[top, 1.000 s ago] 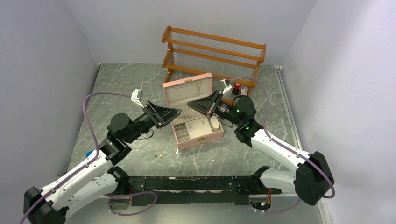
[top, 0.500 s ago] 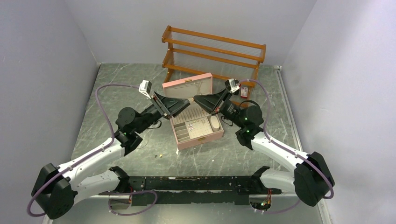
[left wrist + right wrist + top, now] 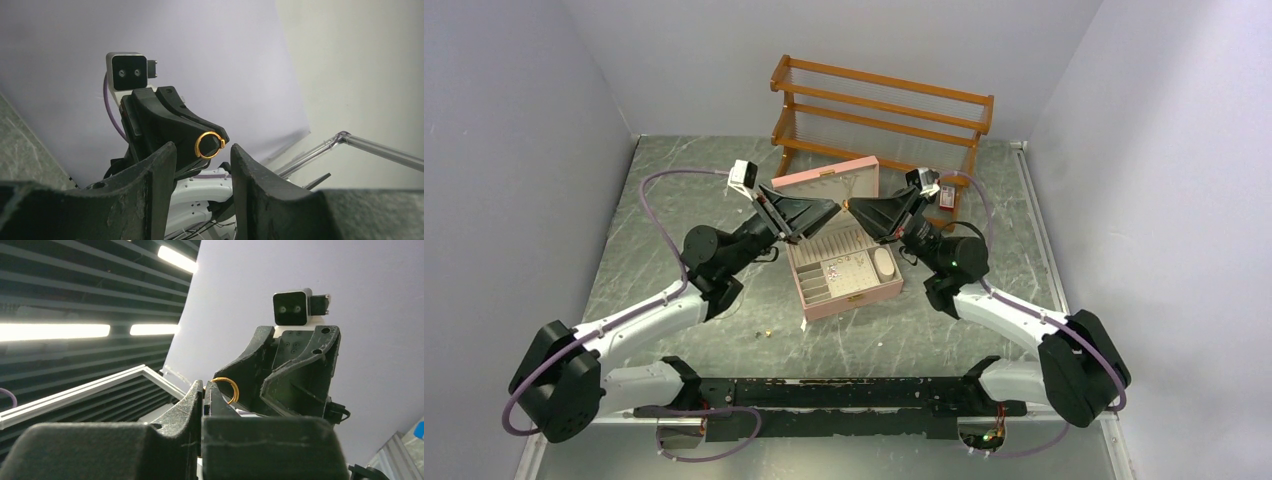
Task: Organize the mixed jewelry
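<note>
Gold ring [image 3: 208,145] pinched at tip of right tool [image 3: 202,390], high over pink box [image 3: 856,297]. Left tool [image 3: 826,209] half-open, facing it. Pinch looks thin, though view poor; mistimed handover could drop it onto surface [image 3: 684,180].

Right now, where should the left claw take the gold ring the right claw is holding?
Likely the free arc of the gold ring poking past the shut right claw, approached head-on by the open left claw; only that arc is exposed.
</note>
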`<state>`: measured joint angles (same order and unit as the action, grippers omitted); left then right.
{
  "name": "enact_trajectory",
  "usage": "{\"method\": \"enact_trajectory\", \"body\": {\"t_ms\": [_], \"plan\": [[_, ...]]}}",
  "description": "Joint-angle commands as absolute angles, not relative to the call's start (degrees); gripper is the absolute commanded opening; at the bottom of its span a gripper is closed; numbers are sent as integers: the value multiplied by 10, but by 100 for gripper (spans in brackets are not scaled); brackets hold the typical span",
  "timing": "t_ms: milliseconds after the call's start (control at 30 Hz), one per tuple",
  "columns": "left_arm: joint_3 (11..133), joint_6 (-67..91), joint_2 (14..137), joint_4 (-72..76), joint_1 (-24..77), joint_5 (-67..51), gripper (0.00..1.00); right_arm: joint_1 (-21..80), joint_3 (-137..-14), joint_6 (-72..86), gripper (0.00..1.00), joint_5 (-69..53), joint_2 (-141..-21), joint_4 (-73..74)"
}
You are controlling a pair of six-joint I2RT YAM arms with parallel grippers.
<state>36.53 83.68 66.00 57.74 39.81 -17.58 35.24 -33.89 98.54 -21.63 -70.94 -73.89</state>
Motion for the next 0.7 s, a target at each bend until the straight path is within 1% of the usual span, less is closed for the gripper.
{"method": "enact_trajectory", "body": {"t_ms": [0,233,433,667], "plan": [[387,841,668,633,412,-188,49,348,-342,1004,0,-214,-718,-796],[408,855,706,685,433,-195,49,348,-341,1024,0,-225,-736,-847],[396,856,704,697,438,-184,41,348,-333,1032,0,-219,-739,-863],[387,846,691,694,438,-172,37,348,-329,1039,0,-218,-743,-877]]}}
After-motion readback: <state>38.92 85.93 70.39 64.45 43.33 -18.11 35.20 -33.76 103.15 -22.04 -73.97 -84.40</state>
